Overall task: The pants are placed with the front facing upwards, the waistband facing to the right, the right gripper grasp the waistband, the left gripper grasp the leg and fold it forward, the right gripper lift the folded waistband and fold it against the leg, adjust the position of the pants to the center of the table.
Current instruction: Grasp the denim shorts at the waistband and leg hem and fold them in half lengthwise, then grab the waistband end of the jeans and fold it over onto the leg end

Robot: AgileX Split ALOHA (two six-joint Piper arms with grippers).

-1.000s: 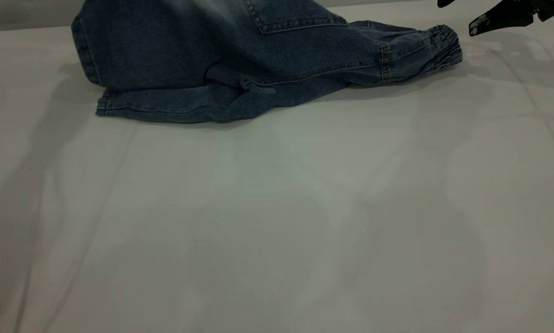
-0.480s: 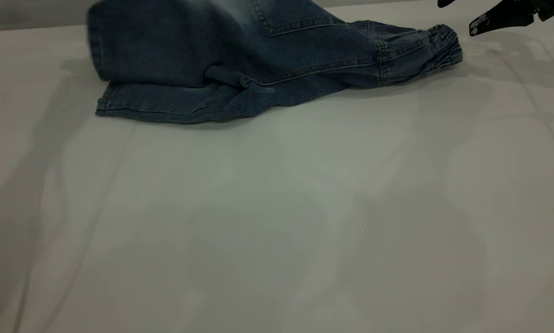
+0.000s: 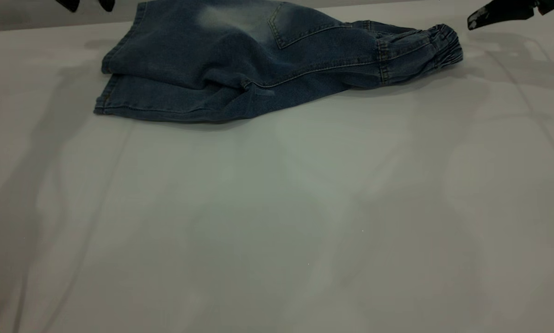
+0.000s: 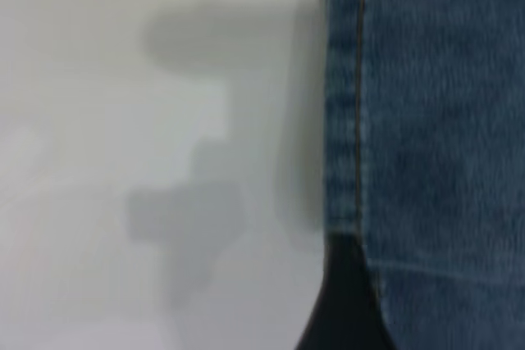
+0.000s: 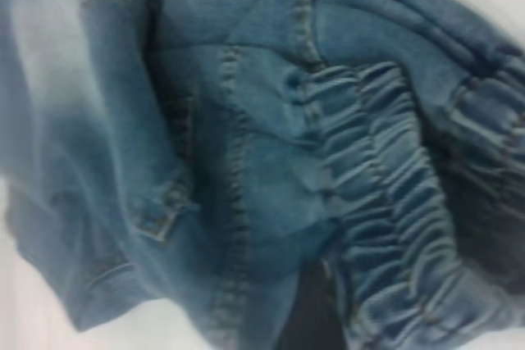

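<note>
Small blue denim pants (image 3: 239,64) lying folded lengthwise at table's (image 3: 277,208) twelve o'clock, ruffled elastic waistband (image 3: 436,46) pointing three o'clock. Bulky black left gripper (image 3: 86,4) hovering empty, seemingly parted; slim right gripper (image 3: 499,11) waiting, grip open. Next: waistband-to-leg fold.

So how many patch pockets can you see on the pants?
1: a patch pocket on the pants' upper folded layer, toward the waistband. Others may be hidden underneath.

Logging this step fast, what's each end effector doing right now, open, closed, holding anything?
Left end effector: above the table's far left, beside the denim pants, holding nothing; open.
Right end effector: beyond the waistband, not touching it; open, holding nothing.
</note>
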